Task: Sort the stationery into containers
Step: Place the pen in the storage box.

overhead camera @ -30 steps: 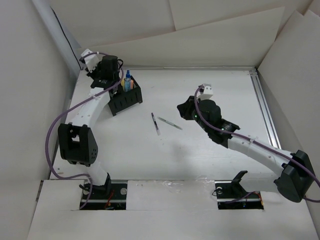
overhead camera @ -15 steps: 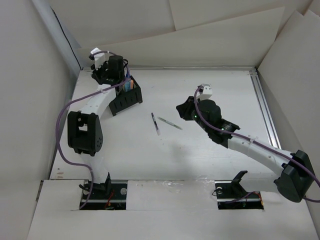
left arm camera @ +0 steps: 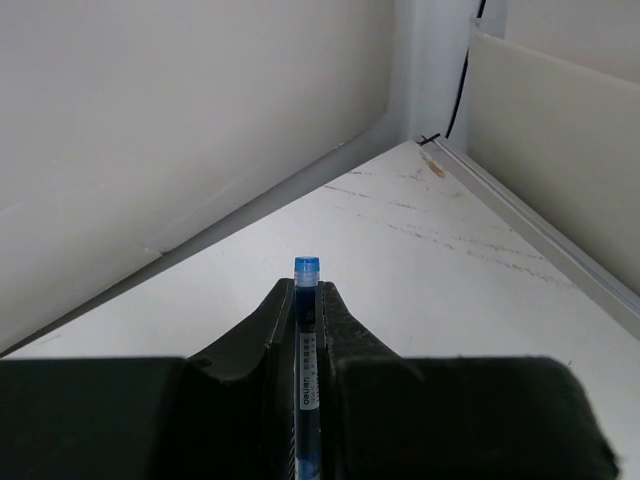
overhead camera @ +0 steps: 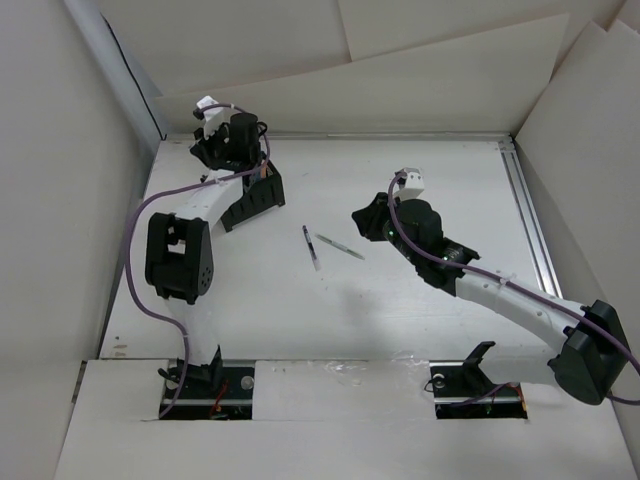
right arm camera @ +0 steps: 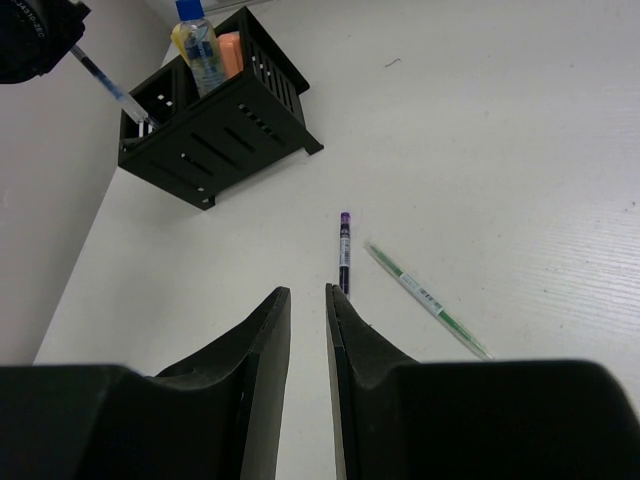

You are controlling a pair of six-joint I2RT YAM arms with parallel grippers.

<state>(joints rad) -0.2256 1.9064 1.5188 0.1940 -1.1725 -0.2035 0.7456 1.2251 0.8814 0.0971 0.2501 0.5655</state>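
My left gripper [left arm camera: 307, 290] is shut on a slim dark-blue pen [left arm camera: 307, 335] with a blue tip, which sticks out past the fingertips. In the right wrist view the left gripper [right arm camera: 30, 35] holds this pen [right arm camera: 110, 90] slanted, its lower end at the left compartment of the black organiser box [right arm camera: 215, 140]. The box [overhead camera: 258, 203] holds a blue-capped clear tube [right arm camera: 200, 48] and an orange item [right arm camera: 230, 52]. A dark pen with a purple end [right arm camera: 344, 252] and a clear green pen [right arm camera: 425, 298] lie on the table ahead of my right gripper [right arm camera: 307, 295]. It is empty, its jaws a narrow gap apart.
White walls stand close behind and left of the box. A metal rail [overhead camera: 530, 220] runs along the table's right side. The two loose pens [overhead camera: 311, 246] [overhead camera: 339, 246] lie mid-table between the arms.
My left arm has swung toward the back and right over the box, and its gripper now covers the blue-capped tube in the top view. The right arm and loose pens have not moved.
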